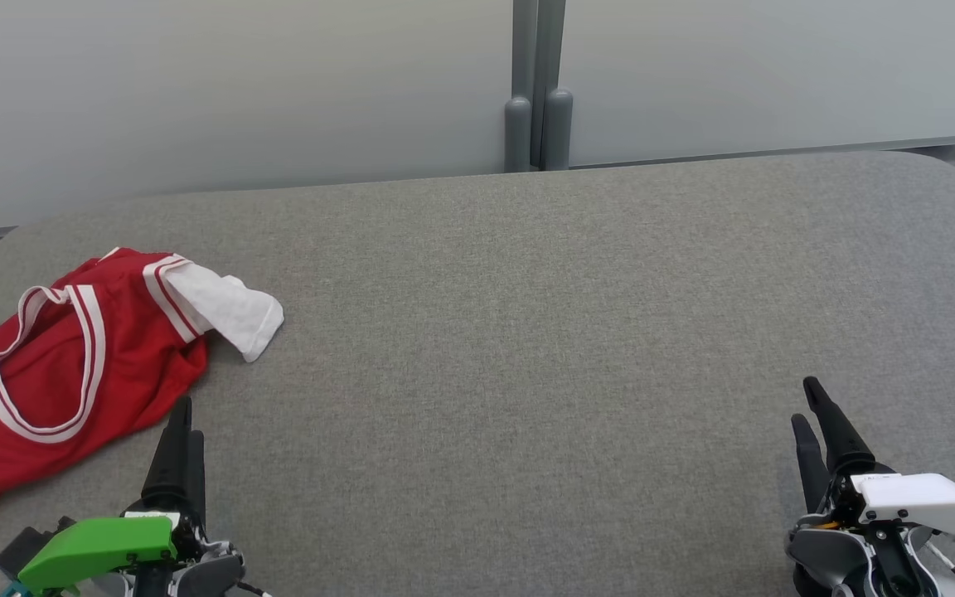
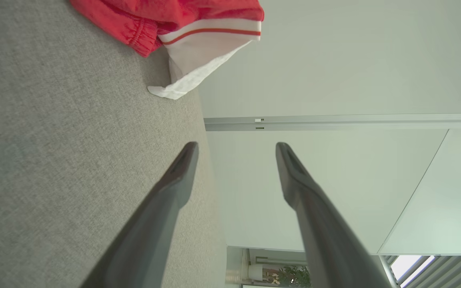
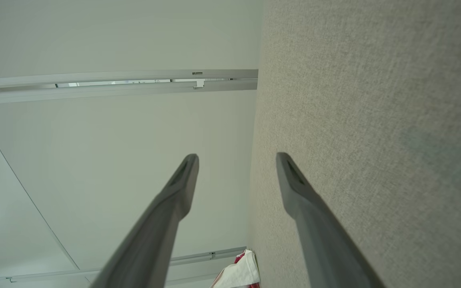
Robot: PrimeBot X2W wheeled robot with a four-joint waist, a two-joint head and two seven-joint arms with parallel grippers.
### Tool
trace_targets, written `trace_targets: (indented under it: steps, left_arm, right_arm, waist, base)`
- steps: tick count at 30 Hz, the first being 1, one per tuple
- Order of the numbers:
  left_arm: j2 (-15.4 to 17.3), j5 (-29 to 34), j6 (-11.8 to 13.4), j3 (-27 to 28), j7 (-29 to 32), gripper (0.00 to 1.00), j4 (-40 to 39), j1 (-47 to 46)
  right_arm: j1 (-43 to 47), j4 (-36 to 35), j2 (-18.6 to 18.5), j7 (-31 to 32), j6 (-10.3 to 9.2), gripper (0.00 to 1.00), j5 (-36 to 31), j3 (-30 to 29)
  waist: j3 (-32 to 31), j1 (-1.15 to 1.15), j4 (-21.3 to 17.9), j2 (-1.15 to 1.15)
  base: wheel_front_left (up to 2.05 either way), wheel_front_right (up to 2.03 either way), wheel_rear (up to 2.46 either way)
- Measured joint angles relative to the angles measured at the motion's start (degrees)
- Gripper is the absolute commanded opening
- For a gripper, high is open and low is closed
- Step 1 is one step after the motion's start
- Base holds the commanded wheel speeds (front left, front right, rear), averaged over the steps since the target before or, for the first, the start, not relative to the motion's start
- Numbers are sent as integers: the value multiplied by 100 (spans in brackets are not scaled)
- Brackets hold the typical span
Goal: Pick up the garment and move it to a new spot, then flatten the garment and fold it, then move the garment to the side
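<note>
A crumpled red-and-white garment [image 1: 71, 365] is lying at the grey worktop's [image 1: 527, 373] left edge, not yet lifted, while the left fingers [image 1: 175, 452] and right fingers [image 1: 838, 431] are resting spread apart and empty, so the pickup step is probably calling for the nearby left arm to reach over and pinch the cloth.

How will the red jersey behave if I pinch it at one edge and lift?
Probably floppy: the red jersey lies crumpled in soft folds on the grey fabric-covered table, so it should drape and hang. It is likely light, since the cloth looks thin. Its white sleeve may trail and drag on the textured cover.
</note>
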Motion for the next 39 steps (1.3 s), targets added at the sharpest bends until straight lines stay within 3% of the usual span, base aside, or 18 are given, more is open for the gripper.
trace_targets:
  steps: [11,39]
  left_arm:
    - [2,615,92,-93,-226,100,-209,5]
    - [10,4418,394,-510,-821,100,-883,115]
  right_arm:
    - [29,-253,-4,-232,1,100,-699,-21]
    - [233,-1091,-27,-850,1,100,-4132,302]
  waist:
    - [7,0,5,0]
    - [43,0,20,0]
  base:
    - [0,0,0]
    - [0,0,0]
